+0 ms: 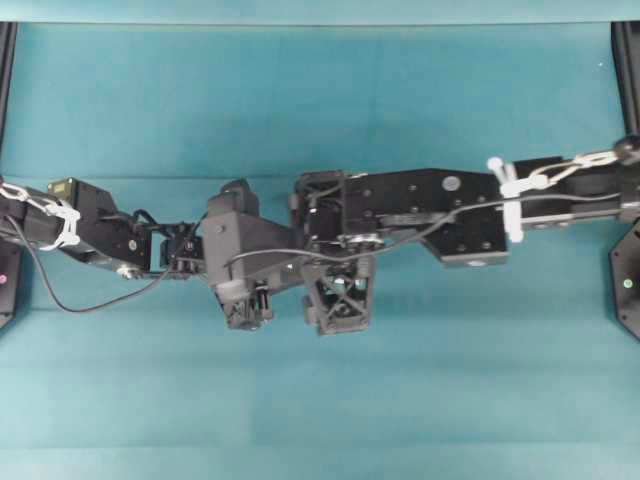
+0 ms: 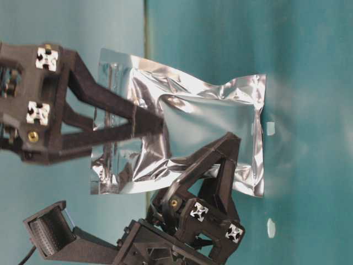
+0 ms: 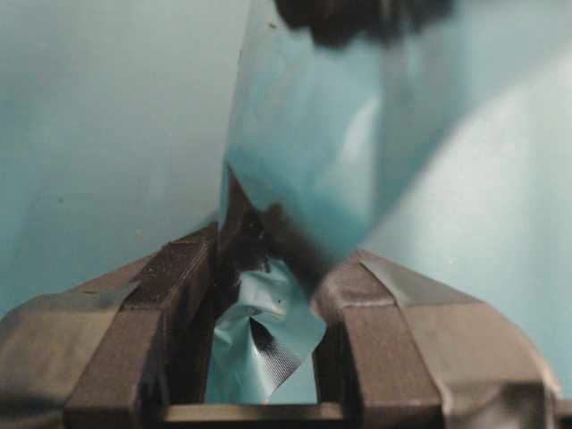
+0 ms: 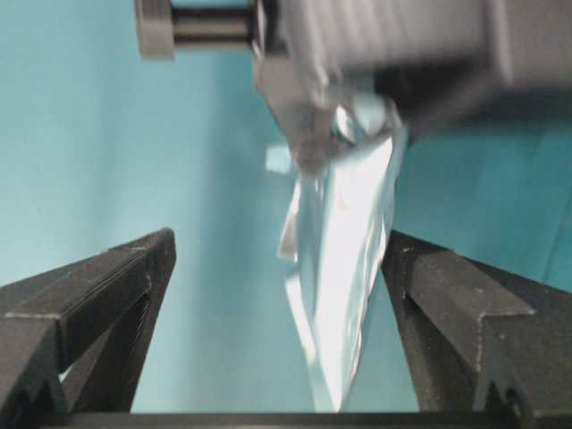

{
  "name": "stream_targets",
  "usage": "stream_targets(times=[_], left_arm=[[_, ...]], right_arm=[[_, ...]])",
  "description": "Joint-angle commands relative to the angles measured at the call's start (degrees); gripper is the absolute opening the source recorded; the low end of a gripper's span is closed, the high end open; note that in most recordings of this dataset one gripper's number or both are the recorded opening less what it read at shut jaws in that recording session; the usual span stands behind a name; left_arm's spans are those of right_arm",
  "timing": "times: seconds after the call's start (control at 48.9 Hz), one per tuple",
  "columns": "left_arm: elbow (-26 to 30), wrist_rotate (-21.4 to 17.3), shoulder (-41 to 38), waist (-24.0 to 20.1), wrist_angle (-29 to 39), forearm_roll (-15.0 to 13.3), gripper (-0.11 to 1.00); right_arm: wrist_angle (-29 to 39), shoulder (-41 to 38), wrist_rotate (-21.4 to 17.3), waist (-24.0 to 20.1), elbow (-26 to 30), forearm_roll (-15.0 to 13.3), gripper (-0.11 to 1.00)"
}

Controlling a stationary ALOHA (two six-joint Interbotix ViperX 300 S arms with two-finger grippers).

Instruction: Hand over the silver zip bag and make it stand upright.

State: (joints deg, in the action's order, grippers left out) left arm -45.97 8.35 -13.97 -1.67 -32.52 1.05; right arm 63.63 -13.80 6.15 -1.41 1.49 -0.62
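1. Fingers of the left gripper (image 3: 268, 295) were pinched narrowly on the silver zip bag (image 2: 182, 138); in the left wrist view crumpled foil sat clamped between the two black pads, with the rest of the pouch rising away from them.
2. Fingers of the right gripper (image 4: 277, 295) stood spread wide, one either side of the hanging pouch, and gripped nothing; whether either pad brushed the foil could not be told.
3. In the table-level view, which appeared turned on its side, the bag was held clear of the teal table (image 2: 309, 72), with one gripper closed on it near the strip end and the wide-open one reaching over its face near the opposite end.
4. From overhead the bag was hidden under the two wrists, which met near the middle of the table, well away from every edge.
5. Judged from this, the handover step seemed finished: only the left gripper carried the pouch, and the standing step had not begun.
6. The next move would call for the right arm to back clear without snagging the foil, then for the left to lower the pouch until its bottom border met the table squarely.
7. A thin, crinkled pouch would probably tip easily, so a slow release looked wise.
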Motion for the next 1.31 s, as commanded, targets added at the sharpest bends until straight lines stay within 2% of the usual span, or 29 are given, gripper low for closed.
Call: stream_targets(times=[0.0,0.205,0.491,0.716,1.289], left_arm=[[0.1,-0.4,0.2,0.3,0.0,0.2,0.32],[0.2,-0.6,0.2,0.4,0.9,0.1,0.32],[0.1,-0.6,0.2,0.9,0.9,0.2,0.29],[-0.2,-0.6,0.3,1.1,0.9,0.2,0.29],[-0.5,-0.6,0.4,1.1,0.9,0.2,0.29]], right_arm=[[-0.7,3.9,-1.8,0.3,-0.9,-1.1,0.91],[-2.7,9.9,-6.3,0.4,-6.0,-3.8,0.91],[-9.8,18.5,-12.2,0.3,-14.5,-4.2,0.91],[-18.5,24.9,-13.4,0.2,-21.0,-4.3,0.91],[-29.1,34.2,-13.7,-0.1,-31.6,-4.2,0.91]])
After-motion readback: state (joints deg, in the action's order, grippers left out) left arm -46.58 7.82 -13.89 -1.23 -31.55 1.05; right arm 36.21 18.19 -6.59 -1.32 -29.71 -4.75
